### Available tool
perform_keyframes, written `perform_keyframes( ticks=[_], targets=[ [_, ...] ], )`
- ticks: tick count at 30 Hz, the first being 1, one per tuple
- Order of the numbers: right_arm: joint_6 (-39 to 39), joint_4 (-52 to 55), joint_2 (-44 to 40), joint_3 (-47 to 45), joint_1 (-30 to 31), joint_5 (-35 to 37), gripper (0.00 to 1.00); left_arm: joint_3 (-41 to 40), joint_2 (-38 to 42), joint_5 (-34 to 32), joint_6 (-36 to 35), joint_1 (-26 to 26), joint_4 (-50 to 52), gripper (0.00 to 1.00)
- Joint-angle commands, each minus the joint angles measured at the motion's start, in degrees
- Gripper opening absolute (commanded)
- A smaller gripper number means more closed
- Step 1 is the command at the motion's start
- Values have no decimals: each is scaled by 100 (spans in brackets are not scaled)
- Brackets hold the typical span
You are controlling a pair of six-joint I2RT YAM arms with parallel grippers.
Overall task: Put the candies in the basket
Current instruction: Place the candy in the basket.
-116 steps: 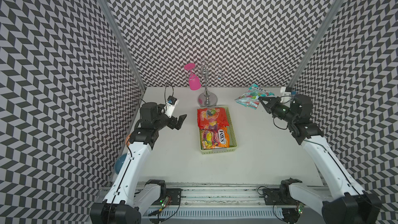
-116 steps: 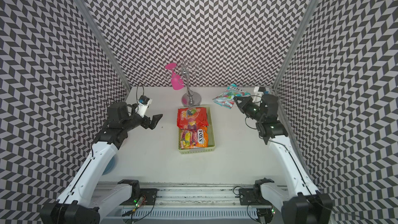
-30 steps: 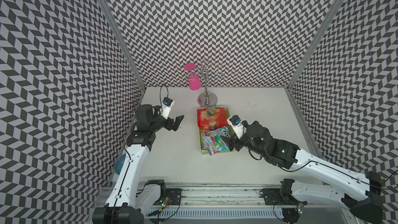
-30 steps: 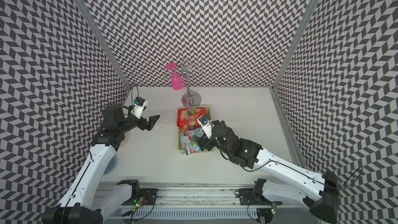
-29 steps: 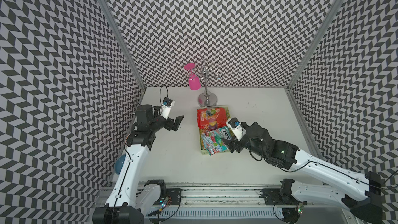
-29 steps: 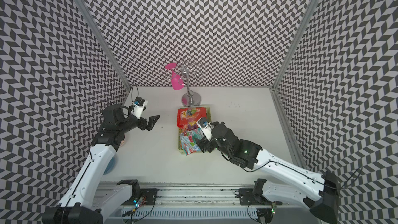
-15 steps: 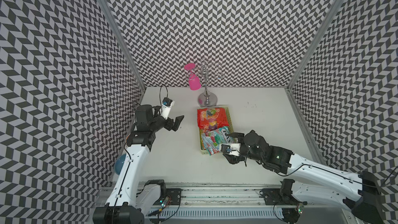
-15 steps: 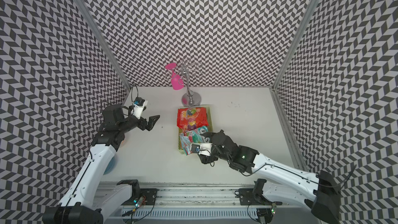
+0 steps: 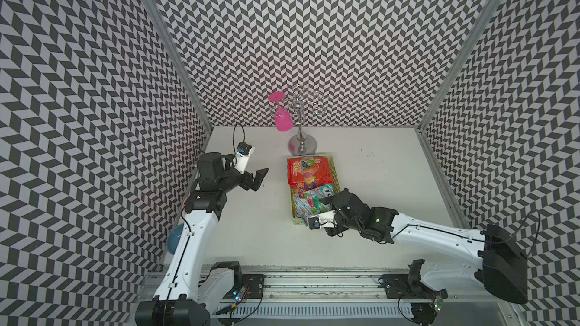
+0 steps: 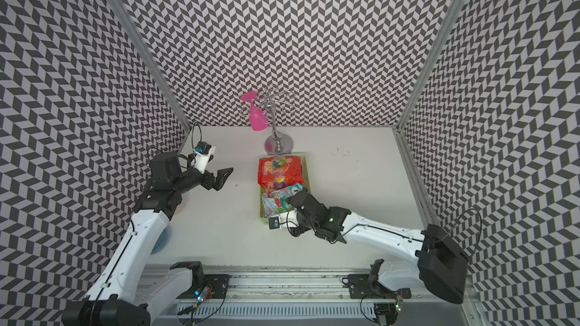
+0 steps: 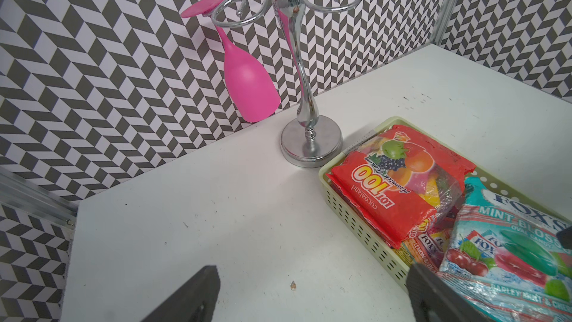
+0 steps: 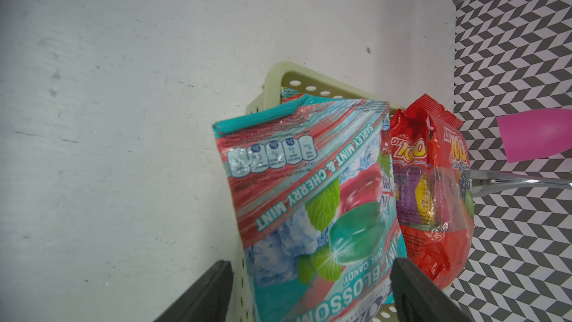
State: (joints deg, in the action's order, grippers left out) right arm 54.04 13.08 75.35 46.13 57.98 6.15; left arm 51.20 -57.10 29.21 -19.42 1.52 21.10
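The pale-green basket [image 9: 336, 169] [image 10: 306, 167] [image 11: 356, 212] [image 12: 278, 75] stands mid-table. In it lie candies: a red bag [image 9: 309, 172] [image 10: 277, 172] [image 11: 402, 187] [image 12: 433, 181] at the far end, and a teal FOX'S bag [image 9: 306, 203] [image 10: 276, 200] [image 11: 501, 249] [image 12: 309, 181] at the near end. The teal bag partly covers an orange bag [image 11: 428, 243]. My right gripper [image 9: 328, 214] [image 10: 290, 206] [image 12: 312, 263] is open at the basket's near end. Its jaws straddle the teal bag's end without touching it, and one finger [image 12: 216, 280] is outside the basket wall. My left gripper [image 9: 258, 178] [image 10: 222, 178] [image 11: 312, 277] hangs open and empty over the table left of the basket.
A chrome stand [image 9: 302, 145] [image 11: 311, 140] with a pink glass [image 9: 283, 122] [image 11: 247, 82] hanging upside down stands just behind the basket. A blue round object [image 9: 174, 239] lies at the table's left edge under my left arm. Patterned walls close three sides.
My right gripper has swung from the basket's right side round to its near end, and its wrist has rolled. The teal bag stays in the basket. My left arm has not moved.
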Motion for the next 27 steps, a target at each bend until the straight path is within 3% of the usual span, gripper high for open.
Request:
perform_keyframes(
  ticks=[1, 6, 18, 22, 27],
  targets=[
    [53, -443, 164, 294, -16, -30, 77, 2, 43, 10, 26, -40, -51, 99],
    [28, -396, 484, 579, -33, -104, 68, 67, 35, -3, 34, -54, 17, 99],
    [186, -471, 903, 895, -60, -143, 62, 32, 15, -30, 13, -73, 3, 99],
    [177, -318, 730, 939, -61, -232, 65, -92, 32, -29, -7, -73, -120, 99],
    [-32, 587, 165, 1229, -78, -768, 80, -69, 14, -244, 86, -72, -168, 99]
  ],
)
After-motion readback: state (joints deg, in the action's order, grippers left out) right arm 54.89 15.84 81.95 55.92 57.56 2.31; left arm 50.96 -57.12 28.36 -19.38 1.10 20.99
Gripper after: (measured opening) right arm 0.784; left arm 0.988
